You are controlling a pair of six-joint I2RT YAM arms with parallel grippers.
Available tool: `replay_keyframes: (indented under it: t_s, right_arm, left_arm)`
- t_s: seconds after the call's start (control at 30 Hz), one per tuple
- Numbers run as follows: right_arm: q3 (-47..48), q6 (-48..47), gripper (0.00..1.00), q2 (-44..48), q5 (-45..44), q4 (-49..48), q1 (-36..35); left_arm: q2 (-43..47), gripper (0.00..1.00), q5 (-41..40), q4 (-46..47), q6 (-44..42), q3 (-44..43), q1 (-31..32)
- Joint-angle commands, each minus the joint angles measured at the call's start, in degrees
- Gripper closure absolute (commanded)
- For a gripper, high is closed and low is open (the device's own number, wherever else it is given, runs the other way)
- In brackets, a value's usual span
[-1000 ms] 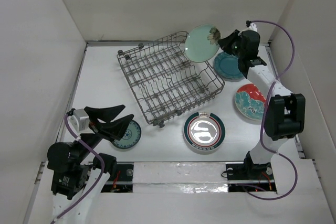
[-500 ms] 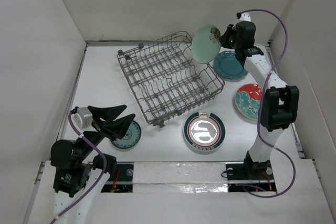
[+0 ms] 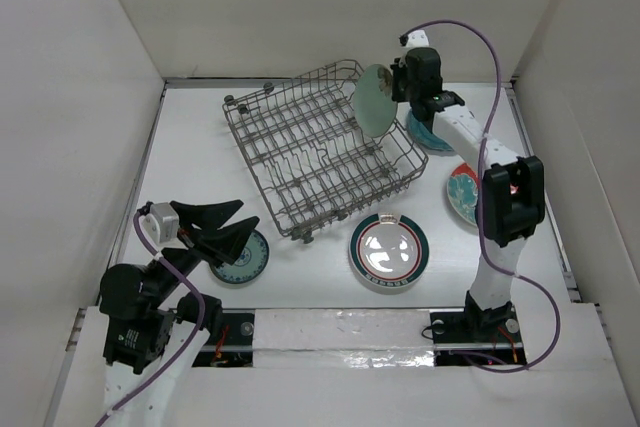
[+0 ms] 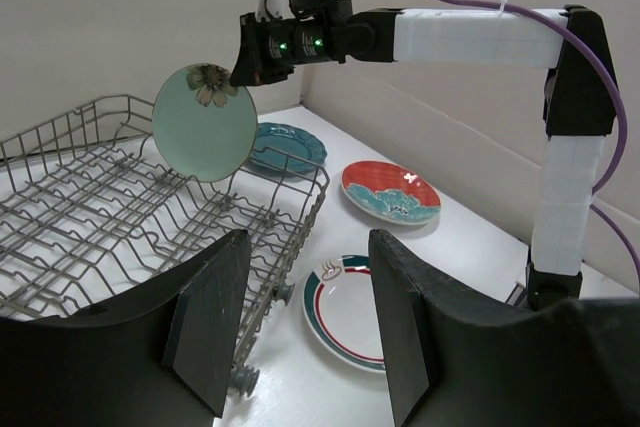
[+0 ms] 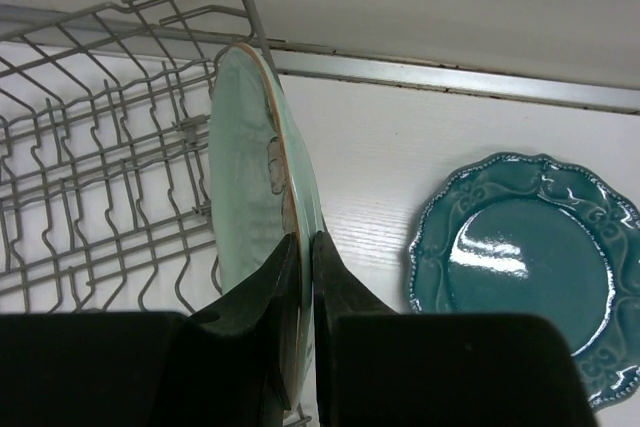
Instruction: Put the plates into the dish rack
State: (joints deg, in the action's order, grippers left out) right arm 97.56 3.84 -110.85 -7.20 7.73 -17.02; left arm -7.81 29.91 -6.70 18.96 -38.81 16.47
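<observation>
right gripper (image 5: 300, 247): clamped on the rim of the pale green plate (image 5: 245, 162), which stands on edge straight ahead of it, at the dish rack's (image 3: 300, 157) far corner | left gripper (image 4: 305, 267): jaws part open, holding nothing, small teal-patterned plate (image 3: 245, 259) just under it | scalloped teal plate (image 5: 520, 267): flat, right of the right gripper
</observation>
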Motion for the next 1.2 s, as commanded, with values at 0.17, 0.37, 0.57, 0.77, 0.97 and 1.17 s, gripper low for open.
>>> replay_keyframes:
  t_s: [0.17, 0.37, 0.57, 0.77, 0.97, 1.17]
  right_arm:
    - [3.8, -10.5, 1.00, 1.1, -12.2, -9.9, -5.7]
    - [3.2, -18.0, 1.00, -0.4, -18.9, -11.9, -10.8]
    - [1.0, -21.8, 1.00, -1.2, -24.3, -14.5, -14.4]
    - [-0.7, -20.6, 0.99, -2.0, -27.3, -15.2, -15.5]
    - [-1.6, -15.5, 0.88, -1.6, -28.0, -14.0, -14.9]
    - [-1.1, -4.7, 0.65, 0.7, -20.8, -8.8, -10.7]
  left_arm:
    - [0.1, 0.53, 0.4, 2.8, 0.0, 0.7, 0.4]
    - [0.2, 0.53, 0.4, 3.0, -0.1, 1.2, 0.4]
    - [0.3, 0.53, 0.4, 2.9, -0.6, 1.8, 0.4]
    - [0.4, 0.53, 0.4, 2.9, -0.7, 2.4, 0.4]
    - [0.4, 0.53, 0.4, 2.8, -0.9, 3.0, 0.4]
    - [0.3, 0.53, 0.4, 2.7, -1.0, 3.1, 0.4]
